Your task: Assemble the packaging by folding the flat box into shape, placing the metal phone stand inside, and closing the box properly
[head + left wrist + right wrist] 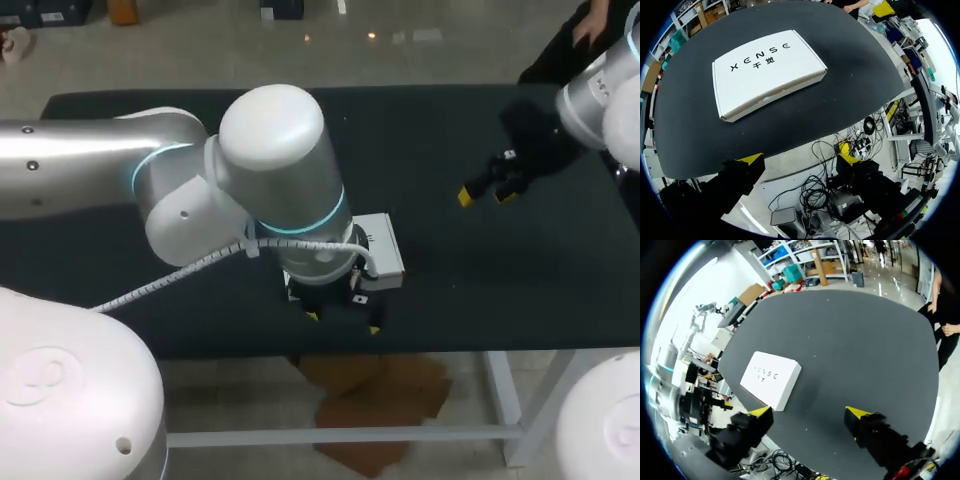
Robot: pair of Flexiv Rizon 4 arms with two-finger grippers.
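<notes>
Left wrist view: your left jaws stand apart, empty, just past the near edge of the desk [855, 75]; the closed white box [767, 70] lies ahead. Your right jaws, also apart, hang over open desk, well clear of it.

The only print is on the lid of the white box [767, 75] lying on the dark tabletop [860, 65]. It's a row of widely spaced black capital letters [760, 54] with two smaller characters centred right under it. The left wrist view shows it crisp. In the right wrist view the same two lines sit on the lid, but they're tiny and hard to make out. In the head view the left arm covers most of the lid, so the print is hidden there.
</notes>
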